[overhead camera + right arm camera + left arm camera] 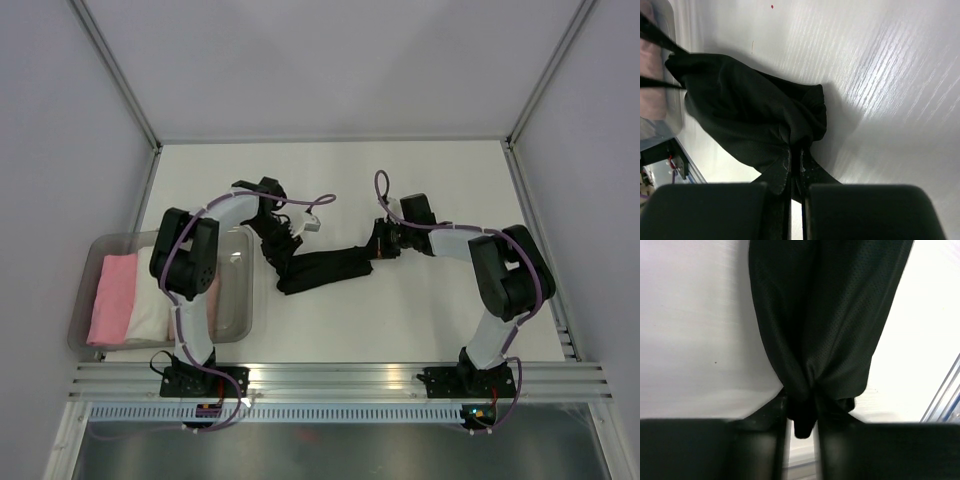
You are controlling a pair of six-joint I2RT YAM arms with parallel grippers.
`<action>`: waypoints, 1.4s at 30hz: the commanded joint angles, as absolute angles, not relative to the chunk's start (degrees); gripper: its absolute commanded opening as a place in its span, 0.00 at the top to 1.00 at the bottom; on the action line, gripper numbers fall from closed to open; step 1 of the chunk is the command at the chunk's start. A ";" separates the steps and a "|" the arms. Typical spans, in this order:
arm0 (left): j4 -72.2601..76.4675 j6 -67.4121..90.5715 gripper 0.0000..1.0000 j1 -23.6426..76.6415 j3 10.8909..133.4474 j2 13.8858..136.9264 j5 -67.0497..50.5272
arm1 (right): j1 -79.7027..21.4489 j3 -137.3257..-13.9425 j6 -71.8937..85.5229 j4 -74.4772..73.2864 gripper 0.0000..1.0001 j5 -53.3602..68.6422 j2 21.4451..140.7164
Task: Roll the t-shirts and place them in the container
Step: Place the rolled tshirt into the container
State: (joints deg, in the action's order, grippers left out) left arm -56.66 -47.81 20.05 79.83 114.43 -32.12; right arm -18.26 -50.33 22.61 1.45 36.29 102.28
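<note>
A black t-shirt lies bunched into a long band across the middle of the white table, held at its right end. My left gripper is at its left end, and the left wrist view shows a fold of the black t-shirt loose between its parted fingers. My right gripper holds the right end. In the right wrist view its jaws stand nearly together on a gathered edge of the black t-shirt. A pink t-shirt roll and a white roll lie in the bin.
The clear plastic bin stands at the left, close to the left arm, and its wall also shows in the right wrist view. An aluminium rail runs along the near edge. Frame posts stand at the far corners.
</note>
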 commanded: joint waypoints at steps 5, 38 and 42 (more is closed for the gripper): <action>-59.94 -49.14 0.00 17.76 84.43 109.69 -34.36 | -18.28 -58.08 12.50 -7.64 0.99 37.53 105.90; -51.23 -38.49 0.43 29.18 89.92 123.84 -39.11 | -18.90 -58.27 12.57 -5.19 1.00 39.73 106.79; -52.90 -39.64 0.70 29.18 88.60 123.40 -40.08 | -18.90 -58.44 13.18 -4.22 1.00 39.73 106.70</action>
State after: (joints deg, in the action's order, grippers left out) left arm -49.78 -37.71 29.02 89.76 122.67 -37.63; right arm -18.61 -58.52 13.28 -6.61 38.85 107.70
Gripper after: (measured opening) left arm 0.343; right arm 0.032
